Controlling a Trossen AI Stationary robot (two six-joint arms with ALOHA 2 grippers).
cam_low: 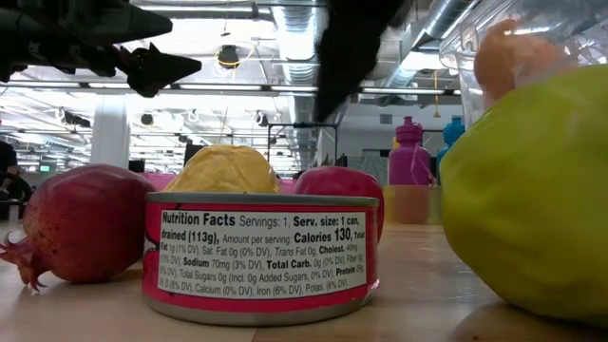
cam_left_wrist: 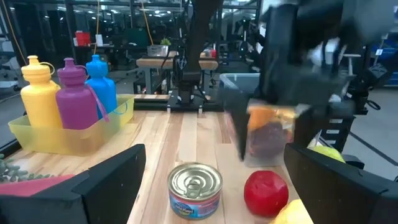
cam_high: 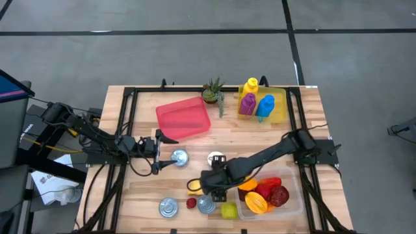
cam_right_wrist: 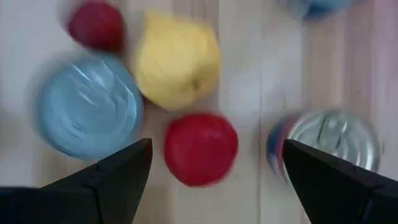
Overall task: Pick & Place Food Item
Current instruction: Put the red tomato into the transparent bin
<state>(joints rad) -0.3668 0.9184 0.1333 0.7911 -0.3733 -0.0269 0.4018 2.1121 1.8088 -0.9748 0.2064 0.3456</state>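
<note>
My right gripper (cam_right_wrist: pixel 211 180) hangs open above the near middle of the table, pointing steeply down. Below it, between the lines of its fingers, a red round fruit (cam_right_wrist: pixel 200 148) lies on the wood, with a yellow fruit (cam_right_wrist: pixel 177 60) just beyond it. In the high view this gripper (cam_high: pixel 212 184) covers the red fruit, and the yellow fruit (cam_high: pixel 195 187) shows at its left. My left gripper (cam_high: pixel 164 153) waits open and level at the table's left, facing a tin can (cam_left_wrist: pixel 195 190) and the red fruit (cam_left_wrist: pixel 266 191).
Two more cans (cam_high: pixel 168 207) (cam_high: pixel 207 205), a small dark red fruit (cam_high: pixel 191 203) and a green fruit (cam_high: pixel 229 210) lie near the front edge. A clear tub (cam_high: pixel 289 208) of fruit stands at the right. At the back are a pink tray (cam_high: pixel 184 118), a bottle bin (cam_high: pixel 278 110) and a plant (cam_high: pixel 212 91).
</note>
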